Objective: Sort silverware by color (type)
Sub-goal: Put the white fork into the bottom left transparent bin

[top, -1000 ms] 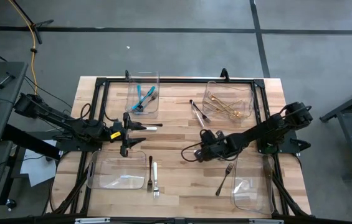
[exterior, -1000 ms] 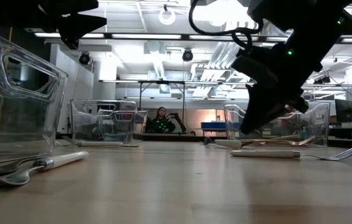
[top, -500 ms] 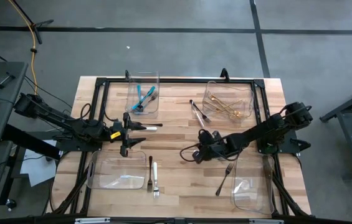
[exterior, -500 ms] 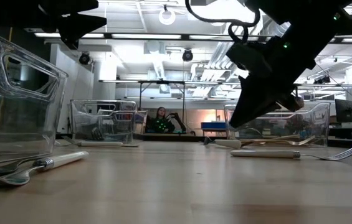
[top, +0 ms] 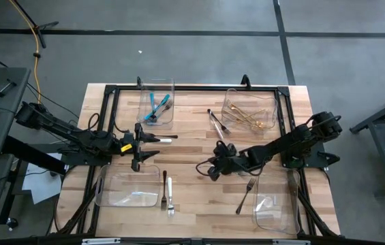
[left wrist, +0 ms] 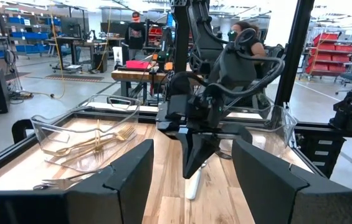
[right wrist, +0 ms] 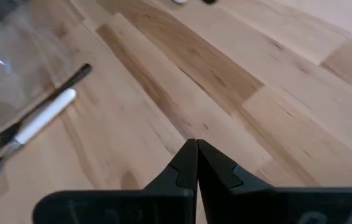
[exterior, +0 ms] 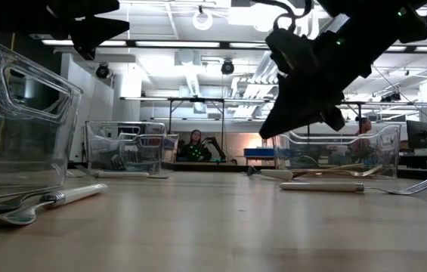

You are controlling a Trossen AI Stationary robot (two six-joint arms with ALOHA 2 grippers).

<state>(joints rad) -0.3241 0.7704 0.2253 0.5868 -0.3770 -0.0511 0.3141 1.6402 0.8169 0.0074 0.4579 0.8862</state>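
Observation:
My right gripper [top: 210, 170] hovers shut above the table's middle and holds nothing; in the right wrist view its shut fingertips [right wrist: 195, 152] point down at bare wood. My left gripper [top: 148, 145] waits open left of centre, above the table. A white-handled utensil [top: 166, 138] lies flat just beyond its far finger. A white-handled fork [top: 170, 188] and a dark fork [top: 163, 185] lie side by side near the near edge. Another fork [top: 245, 194] lies right of centre. Dark steel pieces [top: 217, 122] lie toward the far side. Teal pieces [top: 157, 105] and gold pieces [top: 250, 117] lie in bins.
Clear bins stand at the far side [top: 157, 102] [top: 250, 112] and near side [top: 127, 189] [top: 274, 204]. A black frame [top: 192, 88] rims the table. A white-handled fork lies under my right gripper. A person [exterior: 196, 145] sits far behind the table.
My right gripper has moved toward the table's left edge and risen a little, staying shut and holding nothing. The silverware has not moved.

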